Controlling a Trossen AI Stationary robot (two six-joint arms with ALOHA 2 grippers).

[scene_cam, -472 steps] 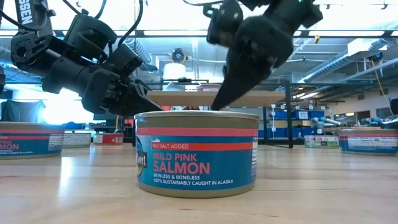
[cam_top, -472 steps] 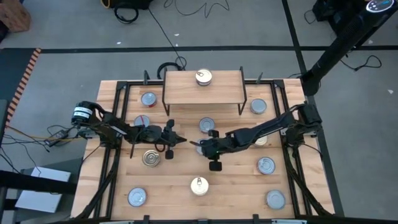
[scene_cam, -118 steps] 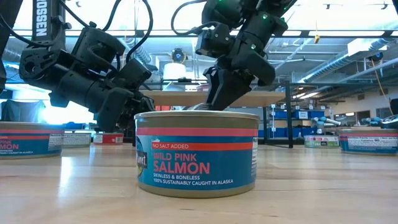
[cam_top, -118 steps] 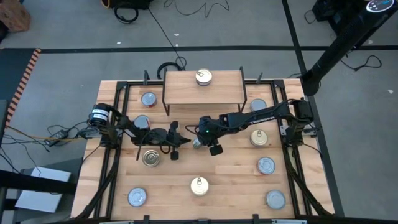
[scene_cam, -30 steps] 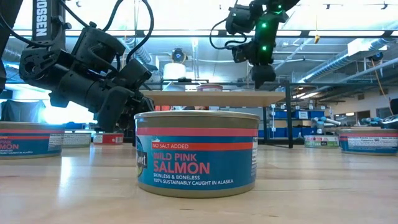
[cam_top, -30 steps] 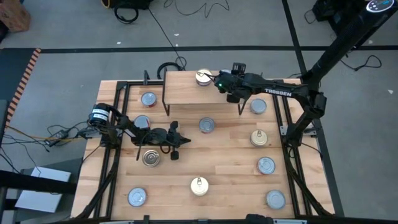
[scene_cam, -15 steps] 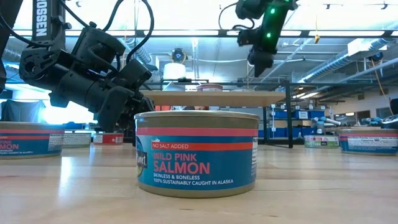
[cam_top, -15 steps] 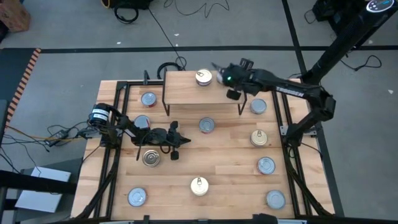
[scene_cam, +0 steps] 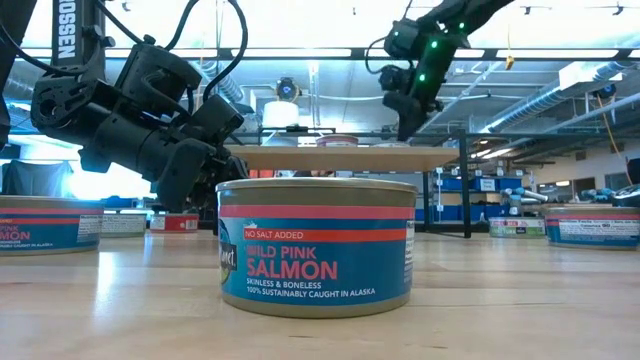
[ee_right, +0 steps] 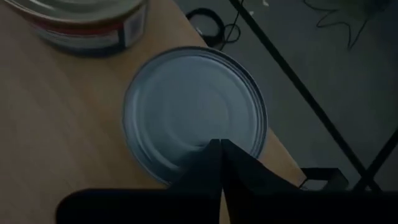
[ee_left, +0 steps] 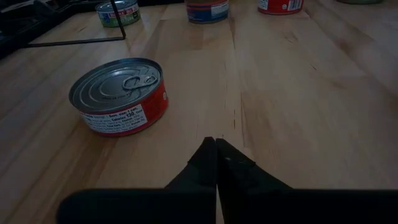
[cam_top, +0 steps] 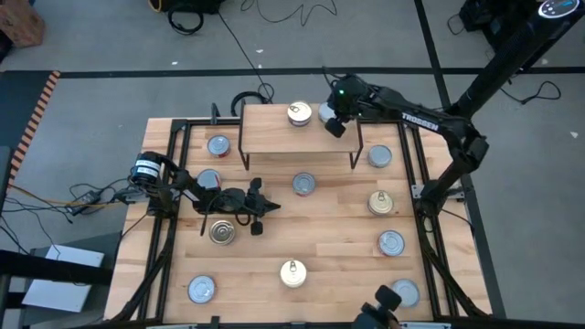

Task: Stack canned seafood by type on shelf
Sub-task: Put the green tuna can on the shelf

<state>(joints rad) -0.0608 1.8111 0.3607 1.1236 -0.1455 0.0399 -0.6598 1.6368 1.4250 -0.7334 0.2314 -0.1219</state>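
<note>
The shelf stands at the table's far middle. Two cans of seafood rest on it side by side: a gold-topped one and a plain silver-topped one by the far edge. My right gripper is shut and slants down over the silver can, beside the red-labelled can. In the low view its tip stands just above the shelf board. My left gripper waits shut, low over the table's middle left, short of a red can. My right gripper comes slanting down from above at the silver can's flat top, near the rim. The shut fingers hide the spot, so I cannot tell whether they touch it. The can stands flat on the shelf.
Several more cans stand about the table: at left, in the middle, near the front, and down the right side. The salmon can fills the low view's foreground.
My right gripper has gone up from over the table's middle to the shelf, rolled about its own line, and shut. The silver can now shows standing on the shelf beside the gold-topped one.
</note>
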